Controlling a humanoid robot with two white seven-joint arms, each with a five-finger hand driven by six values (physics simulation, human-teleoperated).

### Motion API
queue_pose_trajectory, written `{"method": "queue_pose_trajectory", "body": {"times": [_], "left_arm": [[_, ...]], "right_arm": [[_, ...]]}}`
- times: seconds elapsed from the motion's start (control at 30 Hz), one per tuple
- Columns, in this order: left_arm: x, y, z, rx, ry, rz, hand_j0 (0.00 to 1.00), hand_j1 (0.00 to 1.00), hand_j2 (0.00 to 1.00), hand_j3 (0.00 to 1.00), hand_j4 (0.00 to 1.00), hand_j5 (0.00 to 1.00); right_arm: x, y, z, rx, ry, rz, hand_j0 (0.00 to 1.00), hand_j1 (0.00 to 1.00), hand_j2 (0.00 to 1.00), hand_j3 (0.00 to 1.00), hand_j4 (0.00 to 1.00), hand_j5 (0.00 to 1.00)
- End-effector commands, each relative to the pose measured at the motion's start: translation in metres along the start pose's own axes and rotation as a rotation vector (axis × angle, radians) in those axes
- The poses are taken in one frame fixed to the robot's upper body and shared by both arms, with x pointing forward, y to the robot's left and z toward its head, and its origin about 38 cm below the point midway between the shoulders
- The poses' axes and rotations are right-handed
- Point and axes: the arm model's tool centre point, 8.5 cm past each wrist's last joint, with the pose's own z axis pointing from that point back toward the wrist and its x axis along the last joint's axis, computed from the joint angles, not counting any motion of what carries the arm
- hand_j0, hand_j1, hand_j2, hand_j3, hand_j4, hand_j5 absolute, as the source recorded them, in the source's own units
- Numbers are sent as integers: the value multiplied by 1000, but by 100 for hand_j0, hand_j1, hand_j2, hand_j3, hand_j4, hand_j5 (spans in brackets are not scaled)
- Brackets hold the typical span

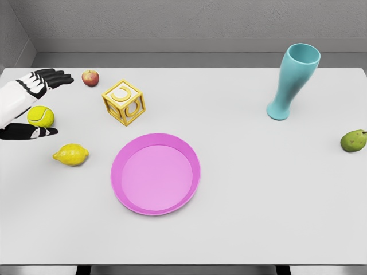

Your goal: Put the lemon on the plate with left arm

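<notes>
The yellow lemon point(71, 154) lies on the white table, left of the pink plate point(156, 173), which has nothing on it. My left hand point(57, 106) comes in at the far left edge, above the lemon in the picture. It is open, with its black fingers point(51, 78) stretched out and its thumb point(40, 132) spread wide. A yellow-green tennis ball point(41, 116) sits between the fingers and the thumb, and the hand is not closed on it. The thumb is a short way from the lemon and does not touch it. My right arm does not show.
A small red apple point(90, 78) lies just beyond the fingertips. A yellow letter block point(124, 102) stands behind the plate. At the back right a teal vase point(292, 81) stands tilted, and a green pear point(353, 140) lies at the right edge.
</notes>
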Motion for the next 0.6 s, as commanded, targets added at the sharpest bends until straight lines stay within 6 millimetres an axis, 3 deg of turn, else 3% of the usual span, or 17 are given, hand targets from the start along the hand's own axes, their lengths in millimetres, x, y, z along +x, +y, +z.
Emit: {"method": "queue_pose_trajectory", "body": {"times": [0.0, 0.3, 0.43, 0.57], "left_arm": [[0, 0, 0, 3, 0, 4, 100, 100, 100, 100, 100, 100], [-4, -6, 4, -44, 25, -44, 100, 100, 100, 100, 100, 100], [3, -38, 5, -237, -21, -16, 100, 100, 100, 100, 100, 100], [0, -34, 12, -302, -15, -37, 100, 100, 100, 100, 100, 100]], "right_arm": [[0, 0, 0, -1, 0, 2, 100, 100, 100, 100, 100, 100], [0, 0, 0, -1, 0, 0, 100, 100, 100, 100, 100, 100], [0, 0, 0, -1, 0, 0, 100, 100, 100, 100, 100, 100], [0, 0, 0, 0, 0, 0, 100, 100, 100, 100, 100, 100]]}}
